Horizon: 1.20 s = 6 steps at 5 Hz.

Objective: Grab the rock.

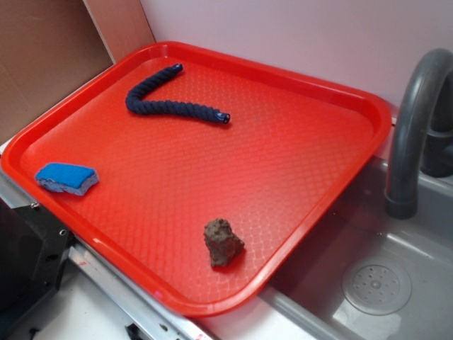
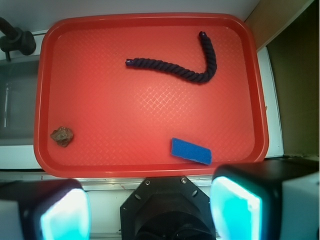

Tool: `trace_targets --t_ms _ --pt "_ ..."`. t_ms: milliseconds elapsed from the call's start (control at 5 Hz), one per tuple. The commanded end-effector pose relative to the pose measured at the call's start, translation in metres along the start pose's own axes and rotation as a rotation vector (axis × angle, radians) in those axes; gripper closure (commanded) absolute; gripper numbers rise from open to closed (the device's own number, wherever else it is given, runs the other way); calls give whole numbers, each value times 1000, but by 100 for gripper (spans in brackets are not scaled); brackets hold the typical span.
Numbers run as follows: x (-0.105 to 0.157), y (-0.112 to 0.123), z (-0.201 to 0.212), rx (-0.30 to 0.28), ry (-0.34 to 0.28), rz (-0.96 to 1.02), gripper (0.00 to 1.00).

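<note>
The rock (image 1: pixel 223 242) lies alone on the red tray (image 1: pixel 283 92), near the tray's front edge in the exterior view and on the side toward the sink (image 1: pixel 375 283). Nothing touches it. The wrist view looks straight down and puts the same rock (image 2: pixel 62 135) at the tray's (image 2: pixel 145 170) lower left corner, well apart from the pincer (image 2: pixel 150 207), whose two pale pads (image 2: pixel 65 215) stand spread wide at the bottom of the picture, holding nothing. The exterior view does not show the pincer at all. A blue sponge (image 1: pixel 66 178) rests near the tray's left rim, and a dark rope (image 1: pixel 166 106) curves across the far part. Only the exterior view shows the grey tap (image 1: pixel 414 120) clearly and the sink's drain (image 1: pixel 376 285).
</note>
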<state>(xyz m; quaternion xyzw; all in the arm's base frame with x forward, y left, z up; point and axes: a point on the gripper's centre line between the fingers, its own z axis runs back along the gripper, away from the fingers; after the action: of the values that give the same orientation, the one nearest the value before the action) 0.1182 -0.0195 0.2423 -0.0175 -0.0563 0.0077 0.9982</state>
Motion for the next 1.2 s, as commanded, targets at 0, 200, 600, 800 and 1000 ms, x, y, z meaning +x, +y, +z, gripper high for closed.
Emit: trace_targets --t_ms 0,200,600,800,1000 --pt "0 0 0 0 0 0 0" --pt "18 -50 -4 39 5 -256 0" --pt "10 -124 -45 61 116 -762 0" --pt "6 -129 -78 109 171 -1018 0" --pt "8 -135 -108 167 234 -1118 0"
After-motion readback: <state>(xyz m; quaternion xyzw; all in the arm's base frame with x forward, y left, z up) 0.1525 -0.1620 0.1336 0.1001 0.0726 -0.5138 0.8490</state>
